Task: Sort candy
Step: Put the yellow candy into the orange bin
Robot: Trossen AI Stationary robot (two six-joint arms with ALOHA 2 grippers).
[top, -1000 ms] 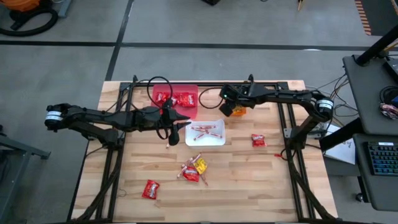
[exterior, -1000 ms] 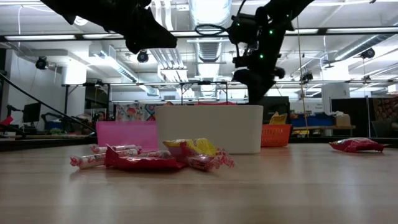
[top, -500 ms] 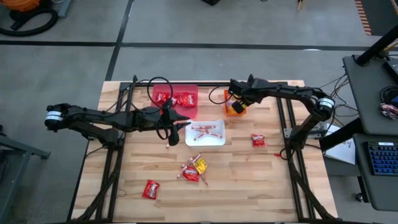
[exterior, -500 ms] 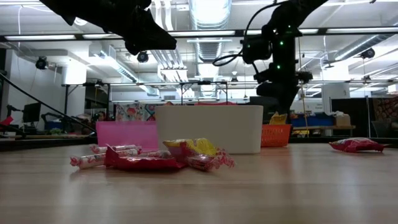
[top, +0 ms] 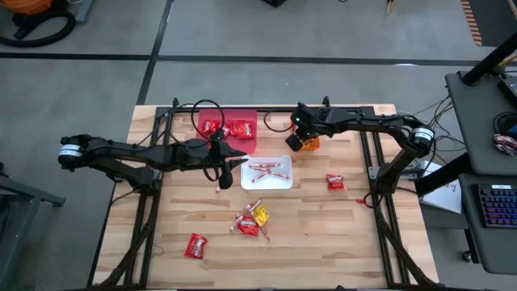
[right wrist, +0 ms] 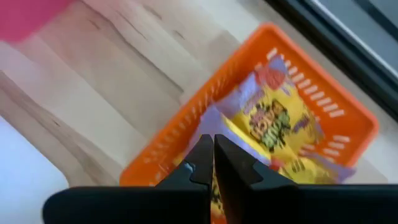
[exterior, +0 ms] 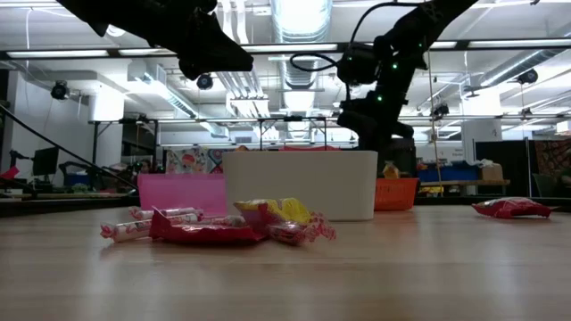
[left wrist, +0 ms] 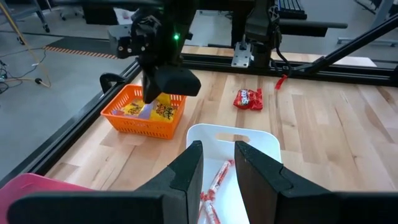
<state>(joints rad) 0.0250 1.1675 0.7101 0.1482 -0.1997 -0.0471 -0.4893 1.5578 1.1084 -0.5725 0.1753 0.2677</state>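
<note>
Right gripper (top: 300, 139) above orange bin (top: 308, 144), fingers pressed together, holding nothing. Yellow packets (right wrist: 278, 121) lie inside orange bin. Left gripper (top: 227, 170) beside white bin (top: 287, 183), fingers narrowly apart, empty. Sticks (top: 266, 170) in white bin; red packets (top: 231, 128) in pink bin (top: 250, 120) beyond it.
</note>
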